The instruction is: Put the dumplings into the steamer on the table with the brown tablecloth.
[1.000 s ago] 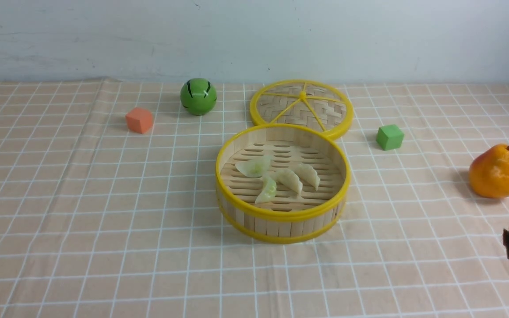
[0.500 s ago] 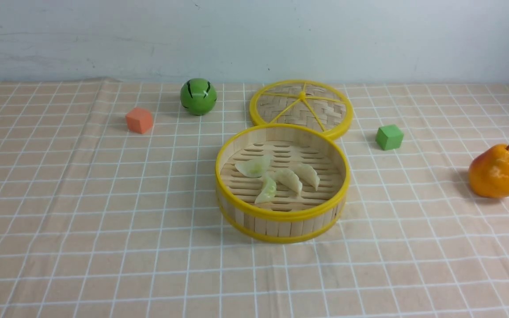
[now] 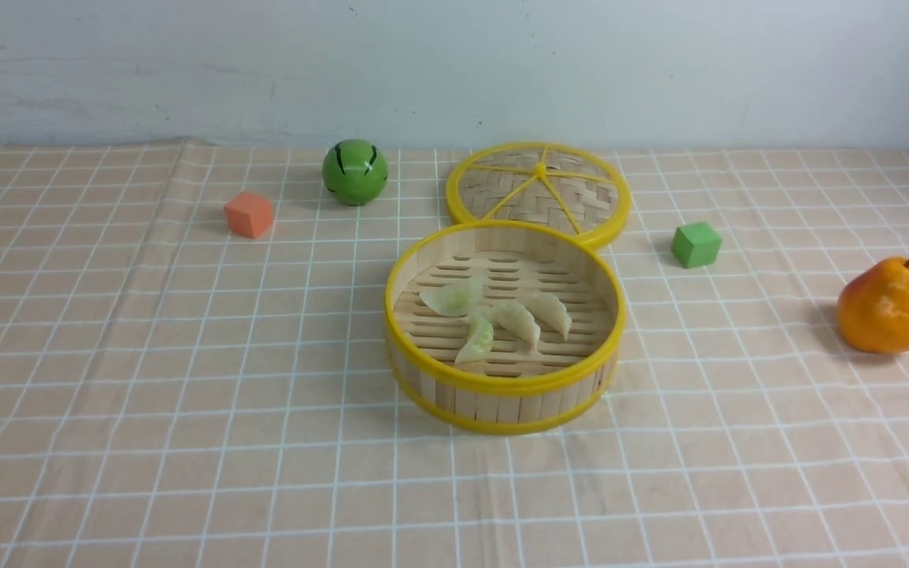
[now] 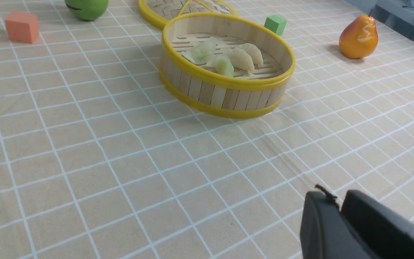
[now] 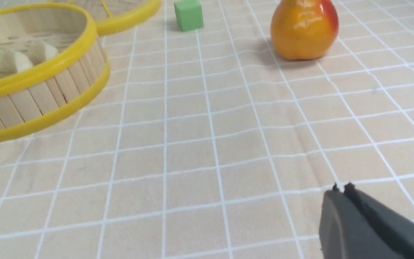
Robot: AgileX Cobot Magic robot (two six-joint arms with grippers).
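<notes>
The steamer point(image 3: 504, 394) stands mid-table on the brown tablecloth point(image 3: 186, 379). Several dumplings lie on its slatted floor: two pale green ones point(image 3: 452, 300) point(image 3: 476, 341) and two beige ones point(image 3: 519, 322) point(image 3: 553, 312). The steamer also shows in the left wrist view point(image 4: 225, 97) and in the right wrist view point(image 5: 38, 97). My left gripper point(image 4: 338, 199) is shut and empty, above the cloth on the near side of the steamer. My right gripper point(image 5: 340, 190) is shut and empty, above the cloth near the pear. Neither gripper shows in the front view.
The woven yellow-rimmed lid point(image 3: 537, 193) lies flat just behind the steamer. A green ball point(image 3: 354, 172) and an orange cube point(image 3: 248, 214) sit at the back left. A green cube point(image 3: 695, 244) and a pear point(image 3: 885, 308) sit on the right.
My right gripper, seen one second ago at the right edge of the front view, has drawn back out of that view. The steamer and dumplings have not moved.
</notes>
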